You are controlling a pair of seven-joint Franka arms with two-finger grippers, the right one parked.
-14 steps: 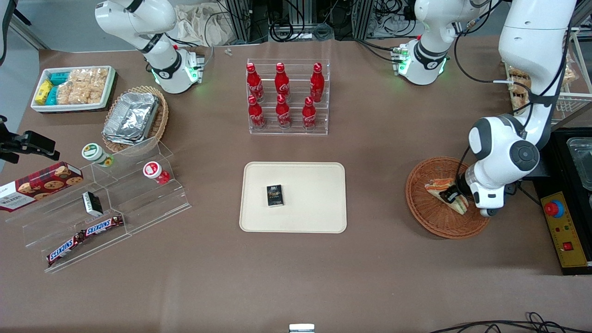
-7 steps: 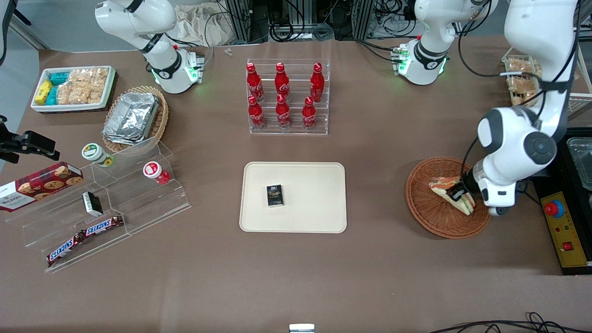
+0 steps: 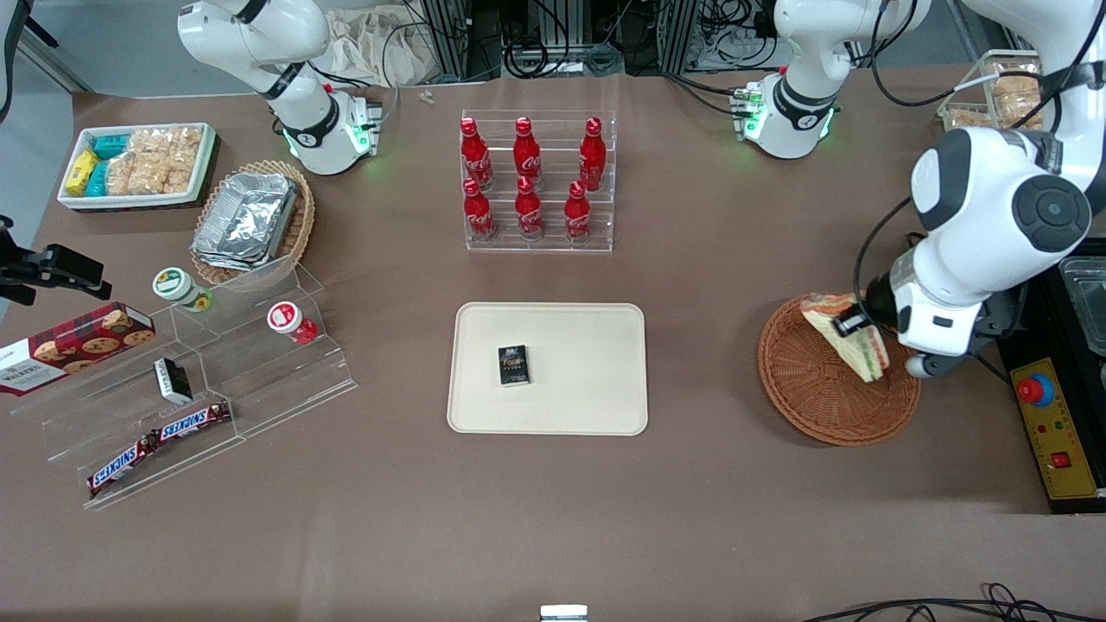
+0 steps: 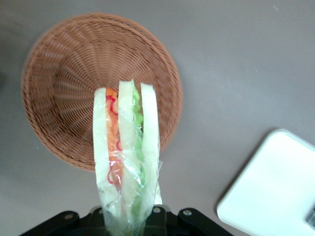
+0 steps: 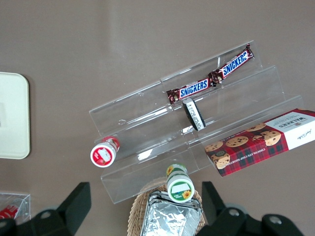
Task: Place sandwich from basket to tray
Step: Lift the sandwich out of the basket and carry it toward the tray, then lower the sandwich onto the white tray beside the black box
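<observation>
My left gripper (image 3: 851, 326) is shut on the sandwich (image 3: 842, 333), a clear-wrapped wedge of white bread with orange, green and red layers. It holds the sandwich up in the air above the round reddish-brown wicker basket (image 3: 808, 393), at the working arm's end of the table. In the left wrist view the sandwich (image 4: 127, 152) hangs from the gripper (image 4: 129, 221) over the empty basket (image 4: 69, 73), with a corner of the tray (image 4: 275, 191) in sight. The cream tray (image 3: 587, 371) lies at the table's middle with a small dark box (image 3: 513, 364) on it.
A clear rack of red cola bottles (image 3: 536, 181) stands farther from the front camera than the tray. A black control box with a red button (image 3: 1050, 423) lies beside the basket. A clear stepped display (image 3: 199, 380), a foil-container basket (image 3: 251, 220) and a snack box (image 3: 134, 164) are toward the parked arm's end.
My gripper has lifted the sandwich up out of the basket, and the arm has risen with it. The basket now lies empty beneath.
</observation>
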